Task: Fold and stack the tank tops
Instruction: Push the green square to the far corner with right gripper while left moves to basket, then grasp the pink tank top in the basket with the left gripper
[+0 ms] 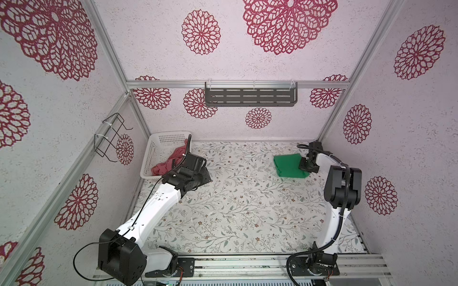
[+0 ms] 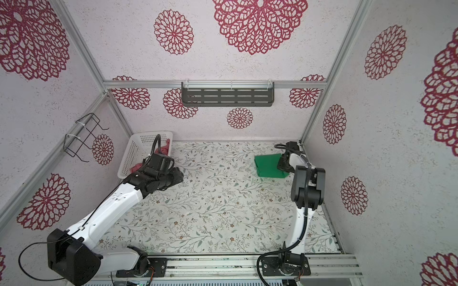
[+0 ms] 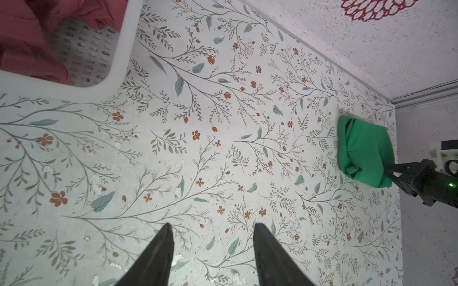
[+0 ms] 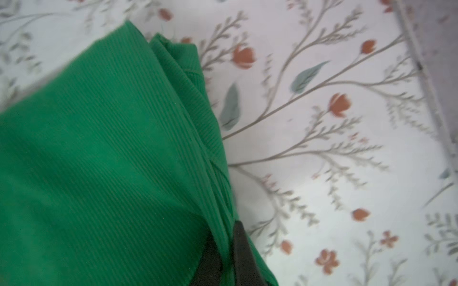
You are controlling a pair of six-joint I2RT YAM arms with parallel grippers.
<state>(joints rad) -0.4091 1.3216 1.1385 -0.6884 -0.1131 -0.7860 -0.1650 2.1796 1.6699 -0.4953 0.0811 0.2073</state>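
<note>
The green top (image 4: 111, 148) was clamped at its edge between fingers of the right gripper (image 4: 224, 236); the left gripper (image 3: 212, 232) was spread, empty.

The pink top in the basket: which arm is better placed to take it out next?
Probably the left. The left gripper hangs open near the basket that holds the pink top. The right gripper is shut on the folded green top, across the table.

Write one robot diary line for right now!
right gripper: shut on green tank top | left gripper: open, empty | pink-red tank top: crumpled in basket
</note>
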